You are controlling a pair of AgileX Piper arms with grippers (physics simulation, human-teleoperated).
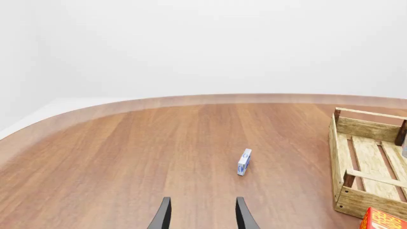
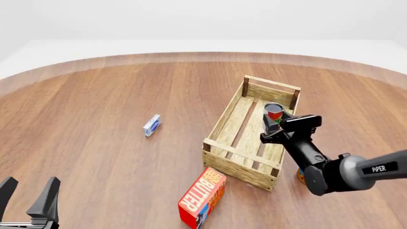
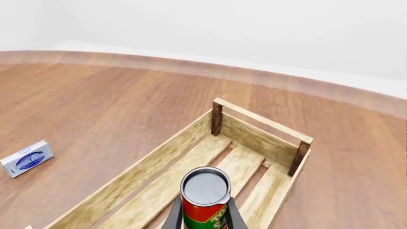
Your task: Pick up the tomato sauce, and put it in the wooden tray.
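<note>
The tomato sauce (image 2: 274, 111), a small can with a red and green label and a grey top, is held upright inside the outline of the wooden tray (image 2: 224, 119), near its far end. My right gripper (image 2: 275, 122) is shut on it. In the right wrist view the fingers flank the tomato sauce (image 3: 205, 191) over the slats of the wooden tray (image 3: 260, 129). Whether the can touches the slats I cannot tell. My left gripper (image 2: 28, 193) stands open and holds nothing at the near left, far from the tray; its fingers (image 1: 164, 214) point toward the table.
A small blue and white box (image 2: 152, 125) lies on the wood left of the tray. A red-orange butter box (image 2: 202, 196) lies by the tray's near end. Something small and orange (image 2: 299, 175) peeks out beside my right arm.
</note>
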